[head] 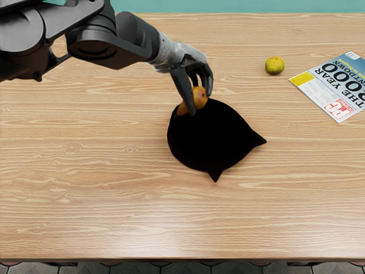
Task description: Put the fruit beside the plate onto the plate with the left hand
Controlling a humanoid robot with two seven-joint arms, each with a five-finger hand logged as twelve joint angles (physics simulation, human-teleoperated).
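Left hand [191, 71] is working just above the centre of the frame, its dark fingers [186, 91] curled down around one orange fruit [199, 98] and gripping it. One finger runs down the fruit's left side and the others close over its top and right. The left arm [108, 34] reaches in from the upper left corner, a thick dark-grey limb with a lighter metal wrist; I count one arm and one hand in view. The orange fruit sits at the upper left edge of the plate [214, 142], overlapping its rim from where I look. I cannot tell whether it touches the plate or hangs just over it. I count one plate, a flat black shape in the middle of the frame with two pointed bits sticking out, one at its right side and one at its bottom. I count two fruits in all: the one in the hand, and a yellow-green fruit [275, 65] lying by itself in the upper right, well apart from the plate and near the magazine [333, 85]. That one magazine lies flat and tilted at the right edge, with big lettering and a yellow corner patch, partly cut off by the frame. One light wooden desk [85, 188] carries everything.
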